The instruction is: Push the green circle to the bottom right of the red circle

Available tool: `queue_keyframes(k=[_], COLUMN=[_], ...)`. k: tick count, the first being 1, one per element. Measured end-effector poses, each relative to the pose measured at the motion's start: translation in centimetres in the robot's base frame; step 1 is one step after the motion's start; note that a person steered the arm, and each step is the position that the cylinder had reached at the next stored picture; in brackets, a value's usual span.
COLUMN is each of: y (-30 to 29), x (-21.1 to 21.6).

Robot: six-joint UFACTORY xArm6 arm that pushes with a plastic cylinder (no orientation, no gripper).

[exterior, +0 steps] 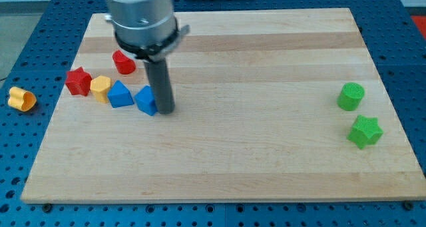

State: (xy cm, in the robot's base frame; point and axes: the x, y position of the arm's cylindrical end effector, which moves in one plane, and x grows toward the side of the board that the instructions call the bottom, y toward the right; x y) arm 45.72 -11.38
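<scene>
While my tip (166, 111) touches a blue block (146, 100) near the red circle (124, 62), you see the green circle (351, 96) far toward the view's right; no jaws exist to report.

views: we have one | stance: above the near edge of the surface (219, 174), angled down | reach: whole surface, mid-range | overlap: none
</scene>
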Motion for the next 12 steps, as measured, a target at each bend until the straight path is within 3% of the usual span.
queue_keyframes(k=[1, 2, 3, 5, 6, 7, 8, 9, 10, 12], y=[-2.0, 8.3, 22.2, 45.6, 43.1, 30.2, 25.3, 36.1, 38.8, 21.4], x=[-2.2, -4.1, -7.5, -5.7, -0.6, 1.3, -0.8, 1.5, -1.4, -1.7])
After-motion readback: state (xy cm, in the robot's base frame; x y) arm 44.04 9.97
